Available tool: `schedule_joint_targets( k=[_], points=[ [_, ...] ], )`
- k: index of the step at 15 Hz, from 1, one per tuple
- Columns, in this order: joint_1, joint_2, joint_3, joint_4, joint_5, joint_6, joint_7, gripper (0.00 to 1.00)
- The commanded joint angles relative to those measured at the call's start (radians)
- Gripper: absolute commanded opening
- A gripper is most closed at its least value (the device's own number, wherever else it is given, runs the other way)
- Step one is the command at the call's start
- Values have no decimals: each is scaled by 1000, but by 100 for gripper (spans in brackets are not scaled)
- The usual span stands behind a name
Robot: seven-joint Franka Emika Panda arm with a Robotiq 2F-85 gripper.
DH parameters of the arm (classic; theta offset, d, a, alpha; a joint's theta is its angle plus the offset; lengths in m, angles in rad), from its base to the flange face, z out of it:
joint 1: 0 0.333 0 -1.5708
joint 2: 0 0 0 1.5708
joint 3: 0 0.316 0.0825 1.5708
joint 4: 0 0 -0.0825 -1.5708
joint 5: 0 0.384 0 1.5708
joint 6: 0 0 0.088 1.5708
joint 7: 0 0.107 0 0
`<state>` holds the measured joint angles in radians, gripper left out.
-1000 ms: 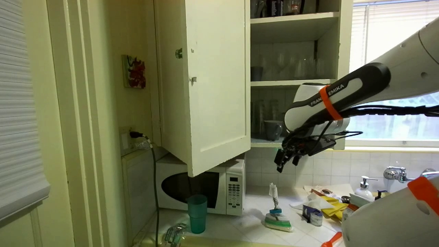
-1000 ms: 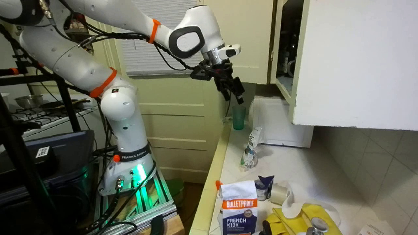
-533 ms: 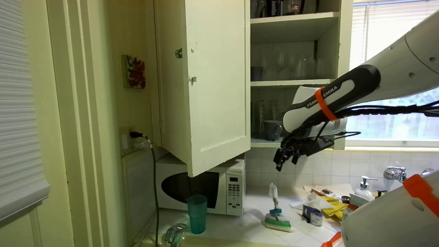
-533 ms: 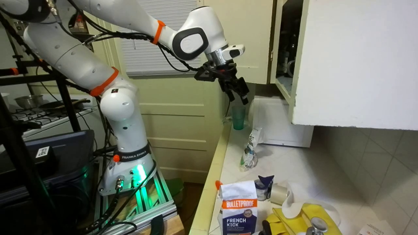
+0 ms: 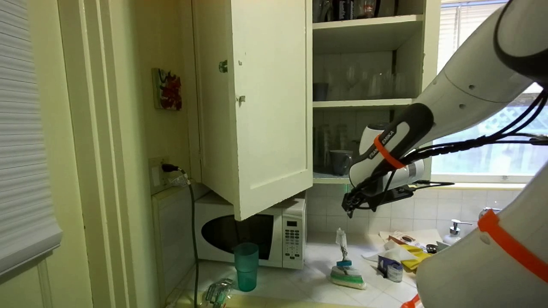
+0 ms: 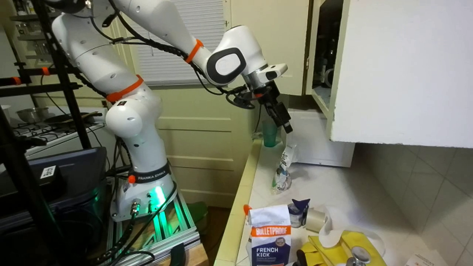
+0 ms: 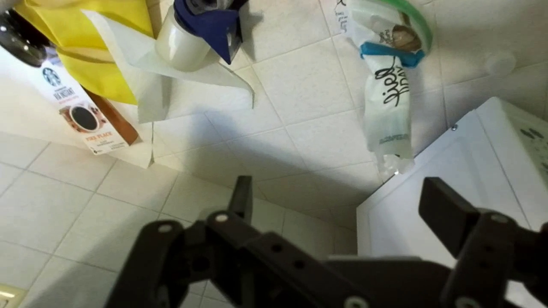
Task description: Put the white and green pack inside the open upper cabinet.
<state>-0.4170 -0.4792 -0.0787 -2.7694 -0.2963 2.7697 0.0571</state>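
The white and green pack [image 5: 347, 276] stands upright on the counter, its narrow white top pointing up and a blue band round its middle. It also shows in an exterior view [image 6: 283, 173] and in the wrist view [image 7: 387, 98]. My gripper [image 7: 342, 199] is open, with nothing between its fingers. In an exterior view the gripper [image 6: 288, 127] is above the pack, apart from it. The open upper cabinet [image 5: 368, 104] has its door [image 5: 274, 107] swung out to the left; its shelves hold glasses and a grey mug. Its side [image 6: 402, 74] shows too.
The white microwave [image 5: 293, 235] stands under the cabinet door, beside the pack. A teal cup [image 5: 246, 267] is in front of it. A coffee bag [image 6: 271, 236], a blue-topped jar [image 7: 184, 42] and yellow packets [image 7: 100, 51] lie further along the counter.
My gripper has moved down and, in an exterior view, to the right, closer to the pack's top. The wrist has turned. The pack and cabinet door have not moved.
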Motion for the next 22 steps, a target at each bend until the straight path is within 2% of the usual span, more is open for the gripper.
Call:
schedule_joint_targets(
  k=[1, 3, 5, 6, 13, 17, 18, 19, 22],
  points=[
    [-23, 91, 31, 2, 20, 47, 119, 100],
    [7, 126, 14, 3, 59, 57, 140, 100],
    [-16, 163, 31, 4, 24, 89, 171, 100],
    [-5, 118, 18, 4, 25, 41, 136, 100],
    [-4, 156, 19, 12, 24, 65, 154, 100],
    [58, 208, -2, 16, 87, 92, 132, 100],
    [98, 222, -26, 18, 135, 84, 98, 100],
    [116, 233, -33, 20, 161, 85, 89, 92],
    [120, 268, -27, 25, 162, 125, 100, 97]
  ],
)
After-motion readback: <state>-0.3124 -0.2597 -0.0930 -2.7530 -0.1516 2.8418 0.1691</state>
